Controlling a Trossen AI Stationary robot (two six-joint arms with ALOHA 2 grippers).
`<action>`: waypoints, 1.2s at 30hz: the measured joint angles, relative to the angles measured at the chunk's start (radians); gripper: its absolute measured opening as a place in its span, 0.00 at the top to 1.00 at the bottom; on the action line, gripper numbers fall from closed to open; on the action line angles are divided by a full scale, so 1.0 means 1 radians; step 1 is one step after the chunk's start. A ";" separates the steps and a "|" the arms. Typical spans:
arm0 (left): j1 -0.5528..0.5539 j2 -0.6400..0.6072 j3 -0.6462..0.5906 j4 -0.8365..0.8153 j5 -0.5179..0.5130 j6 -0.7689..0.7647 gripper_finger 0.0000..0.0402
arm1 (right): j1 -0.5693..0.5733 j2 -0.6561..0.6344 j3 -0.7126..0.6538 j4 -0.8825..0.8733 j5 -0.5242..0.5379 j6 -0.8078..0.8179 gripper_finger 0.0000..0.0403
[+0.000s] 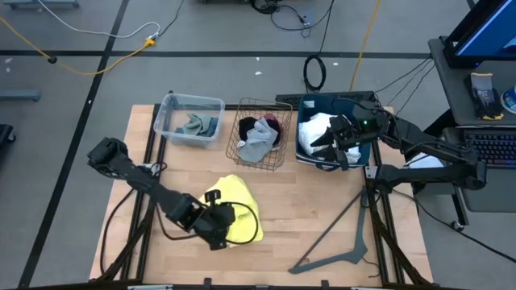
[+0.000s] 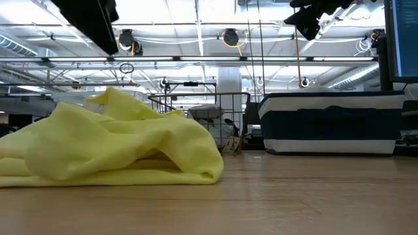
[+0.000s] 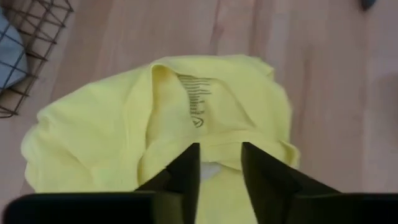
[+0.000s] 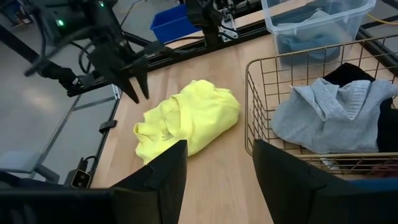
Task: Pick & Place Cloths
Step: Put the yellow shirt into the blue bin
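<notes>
Looking at the high view, we find the yellow cloth in the lower middle of the frame, lying crumpled on the wooden table. The left gripper hangs over its lower left edge. In the left wrist view its two fingers stand a little apart above the fabric, near the collar with the printed label, and they hold nothing.

We judge that this cloth is light, soft and without any stiffness, so it will sag and unfold when it is lifted. A raised fold or the thick collar seam seems the best place to pinch, because a flat single layer may slip away from the fingers.

The right gripper is in the upper right of the high view, above the blue bin where a white cloth lies. In the right wrist view its fingers stand apart and empty. The wire basket in the upper middle holds a grey cloth with darker pieces behind, and the clear box to its left holds a grey-green cloth.
</notes>
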 joint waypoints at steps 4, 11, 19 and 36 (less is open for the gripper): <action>0.040 0.032 0.000 -0.006 0.003 0.002 0.54 | 0.000 0.000 0.000 0.000 0.000 -0.006 0.57; 0.129 0.074 0.000 -0.009 0.081 0.019 0.26 | 0.000 0.000 0.000 0.000 0.000 -0.018 0.58; 0.202 0.217 0.000 -0.014 0.251 0.079 0.06 | 0.000 0.000 0.000 0.000 0.000 -0.029 0.58; 0.216 0.395 0.010 0.094 0.215 0.139 0.42 | 0.000 0.000 0.000 0.000 0.000 -0.029 0.58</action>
